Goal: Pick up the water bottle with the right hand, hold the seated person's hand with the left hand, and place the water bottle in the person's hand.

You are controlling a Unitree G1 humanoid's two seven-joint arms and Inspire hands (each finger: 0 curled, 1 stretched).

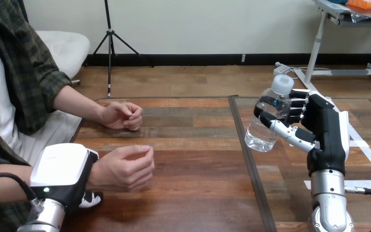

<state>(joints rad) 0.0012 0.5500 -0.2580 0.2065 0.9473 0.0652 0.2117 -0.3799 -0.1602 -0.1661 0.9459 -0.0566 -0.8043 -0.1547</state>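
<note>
My right hand [326, 133] is shut on a clear water bottle [270, 121] with a white cap. Its thumb crosses the front of the bottle and its fingers wrap round the back. The bottle tilts a little, over the right part of the floor, well apart from the person. At the lower left, my left hand [60, 174] lies over the person's wrist, and its fingers [92, 198] curl under it. The person's held hand [125, 166] is loosely curled, palm sideways, with nothing in it.
The person's other hand [122, 116] is held loosely closed above the wooden floor [193, 145] further back. A dark seam [247, 159] runs front to back between two parts of the floor. White tape lines [367, 150] mark the floor at the right.
</note>
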